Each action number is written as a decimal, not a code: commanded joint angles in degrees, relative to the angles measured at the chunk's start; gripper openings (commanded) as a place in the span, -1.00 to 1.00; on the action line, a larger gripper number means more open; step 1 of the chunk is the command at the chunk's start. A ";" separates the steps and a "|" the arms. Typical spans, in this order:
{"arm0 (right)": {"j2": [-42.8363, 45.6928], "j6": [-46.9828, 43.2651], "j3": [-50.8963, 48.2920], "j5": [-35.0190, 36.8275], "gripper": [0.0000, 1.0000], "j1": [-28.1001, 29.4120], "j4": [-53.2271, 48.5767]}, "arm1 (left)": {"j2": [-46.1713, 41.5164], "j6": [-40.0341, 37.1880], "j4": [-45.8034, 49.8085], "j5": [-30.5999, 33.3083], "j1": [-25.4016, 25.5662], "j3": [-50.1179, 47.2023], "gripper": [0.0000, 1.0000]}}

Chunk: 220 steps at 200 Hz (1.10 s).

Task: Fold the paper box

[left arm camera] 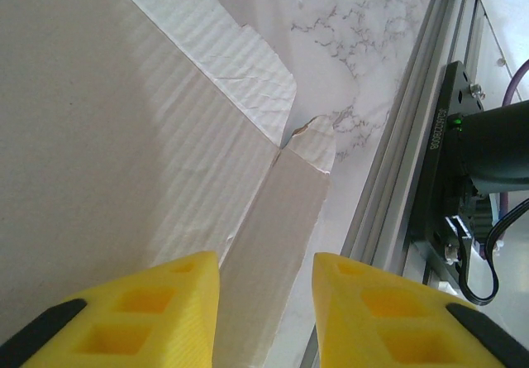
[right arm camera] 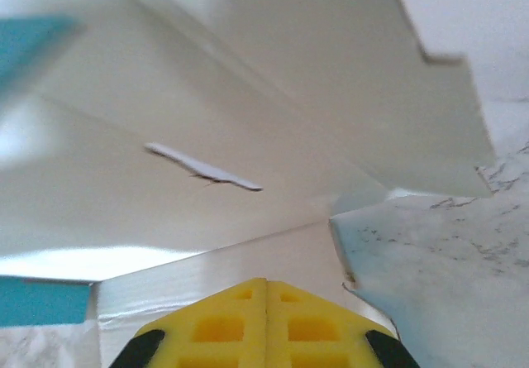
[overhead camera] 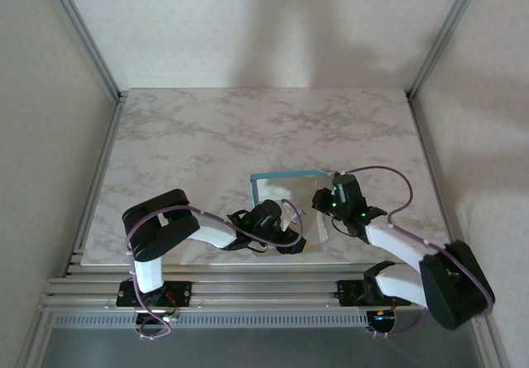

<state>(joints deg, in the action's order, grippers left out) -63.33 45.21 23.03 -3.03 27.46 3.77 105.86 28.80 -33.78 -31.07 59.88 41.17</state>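
Small white print along a black plate (left arm camera: 438, 136) to the right of the left tool (left arm camera: 266, 318), too fine to read. Beside that plate, a ribbed aluminium rail (left arm camera: 388, 194) edging the marbled, grey-veined worktop (left arm camera: 372, 21).

Left tool partly open: yellow moulded fingers (left arm camera: 157, 310) with square pockets and black pads, set apart. In the gap and just ahead, a narrow flap of the box (left arm camera: 124, 120); hard to say whether either pad touches it. Thin card, pale grey-white, faintly ribbed, creased along straight fold lines, with a rounded tab and a ragged corner ahead of this tool.

Right tool (right arm camera: 266, 302) fully closed, yellow fingertips pressed flat together, nothing seen between them, tip close against a crease of the pale card. Above it, sloping panels with a notched edge; turquoise face showing to the left.

From overhead, box on the worktop between both tools, turquoise strip along its far edge.
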 commanded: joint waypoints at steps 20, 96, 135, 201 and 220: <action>11.65 -7.51 5.31 -4.00 -0.68 -4.06 -18.56 | 1.26 1.28 -1.55 1.62 0.16 -0.65 -0.30; 6.59 -8.16 22.32 -12.89 0.17 -6.96 -25.49 | 1.54 1.31 -2.03 2.09 0.19 -0.70 -0.30; -0.59 -7.85 27.78 -9.67 0.23 -6.79 -26.57 | 1.35 1.35 -2.16 2.42 0.23 -0.91 -0.30; -5.52 -4.63 28.10 -7.18 0.19 -6.35 -26.84 | 1.62 1.44 -2.61 2.32 0.16 -1.09 -0.30; -6.40 -4.15 28.13 -8.07 0.19 -6.24 -25.58 | 1.63 1.47 -2.61 2.24 0.18 -1.07 -0.30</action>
<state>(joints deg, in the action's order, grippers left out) -68.82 39.62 50.11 -11.60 20.88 -22.33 106.34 29.85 -35.40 -29.98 59.88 41.04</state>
